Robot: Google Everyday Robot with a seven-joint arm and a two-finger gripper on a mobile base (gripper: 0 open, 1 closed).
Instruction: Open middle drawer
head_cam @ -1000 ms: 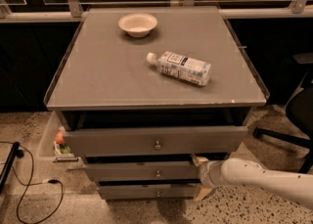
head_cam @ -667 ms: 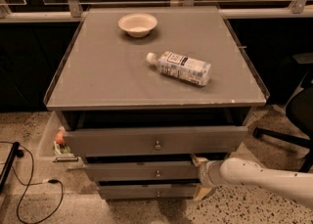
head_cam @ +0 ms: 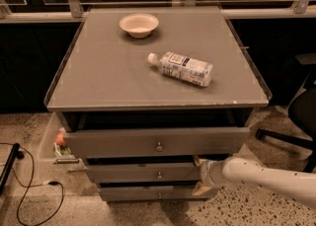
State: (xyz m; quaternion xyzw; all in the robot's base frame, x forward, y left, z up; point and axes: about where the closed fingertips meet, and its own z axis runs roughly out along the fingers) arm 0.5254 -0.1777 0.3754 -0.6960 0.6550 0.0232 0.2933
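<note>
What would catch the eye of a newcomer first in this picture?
A white arm reaches in from the lower right, its gripper at the right end of the middle drawer. On the grey cabinet top, a plastic bottle lies on its side, with a pale bowl farther back.

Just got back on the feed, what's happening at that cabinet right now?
The robot's arm reaches in from the lower right, with its tool at the right end of the middle drawer, well off its knob. Only a thin dark gap shows above that drawer front, so it is barely open, if at all. The top drawer above it sits out further. A bowl and a bottle on its side rest on the cabinet top.
</note>
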